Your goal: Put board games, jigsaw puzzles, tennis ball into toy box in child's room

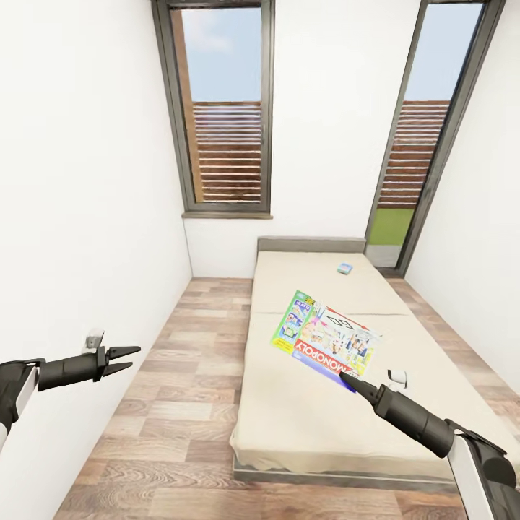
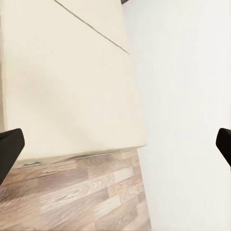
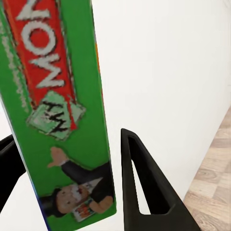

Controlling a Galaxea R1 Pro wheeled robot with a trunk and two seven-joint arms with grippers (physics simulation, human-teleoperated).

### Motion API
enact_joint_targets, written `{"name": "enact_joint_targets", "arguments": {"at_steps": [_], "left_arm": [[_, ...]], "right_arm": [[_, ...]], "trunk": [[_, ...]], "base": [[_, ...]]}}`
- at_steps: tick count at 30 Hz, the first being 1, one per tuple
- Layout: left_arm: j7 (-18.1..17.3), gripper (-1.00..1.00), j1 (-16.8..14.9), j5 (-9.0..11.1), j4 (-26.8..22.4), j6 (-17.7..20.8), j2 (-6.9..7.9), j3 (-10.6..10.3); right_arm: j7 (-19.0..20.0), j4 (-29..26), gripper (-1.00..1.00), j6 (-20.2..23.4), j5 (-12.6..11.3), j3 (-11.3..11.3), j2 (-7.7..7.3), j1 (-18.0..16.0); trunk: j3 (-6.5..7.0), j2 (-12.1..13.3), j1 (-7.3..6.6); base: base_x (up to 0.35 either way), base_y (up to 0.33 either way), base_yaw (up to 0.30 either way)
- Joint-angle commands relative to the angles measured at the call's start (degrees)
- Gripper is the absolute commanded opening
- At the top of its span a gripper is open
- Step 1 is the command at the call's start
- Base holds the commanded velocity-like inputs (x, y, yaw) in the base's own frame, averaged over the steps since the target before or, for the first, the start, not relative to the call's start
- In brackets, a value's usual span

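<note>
A large Monopoly board game with a green, red and white lid hangs tilted over the middle of the beige bed. My right gripper is shut on its near edge. In the right wrist view the green box edge sits between the two dark fingers. A second, small blue board game lies flat near the grey headboard. My left gripper hangs open and empty over the floor left of the bed; its wrist view looks at the mattress corner. The table, toy box, puzzles and ball are out of view.
The bed fills the right half of a narrow room with white walls. A strip of wood-plank floor runs along its left side. Two tall grey-framed windows stand in the far wall.
</note>
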Motion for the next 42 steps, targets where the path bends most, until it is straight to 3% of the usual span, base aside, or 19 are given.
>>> {"name": "enact_joint_targets", "arguments": {"at_steps": [1, 11, 22, 42], "left_arm": [[-0.35, 1.0, -0.06, -0.31, -0.01, 0.6, -0.02, 0.19], [-0.35, 1.0, -0.07, -0.31, -0.01, 0.53, -0.02, 0.23], [-0.35, 1.0, -0.04, -0.31, -0.01, 0.36, -0.09, 0.2], [-0.35, 1.0, -0.07, -0.31, -0.01, 0.33, -0.02, 0.14]], "right_arm": [[0.03, 0.01, -1.0, 0.35, -0.23, -0.02, 0.0, -0.06], [-0.01, 0.0, -1.0, 0.33, -0.21, -0.02, 0.03, -0.06], [-0.47, 0.03, -1.0, 0.59, -0.15, -0.03, 0.34, -0.06], [-0.51, 0.33, -1.0, 0.77, -0.4, -0.1, 0.08, -0.06]], "trunk": [[-0.03, -0.12, 0.04], [0.91, -0.12, 0.04], [1.38, -0.12, 0.04], [2.14, -0.12, 0.04]], "base": [[0.0, 0.0, -0.108], [0.027, -0.036, -0.107], [0.101, -0.228, -0.065], [0.025, -0.044, -0.246]]}}
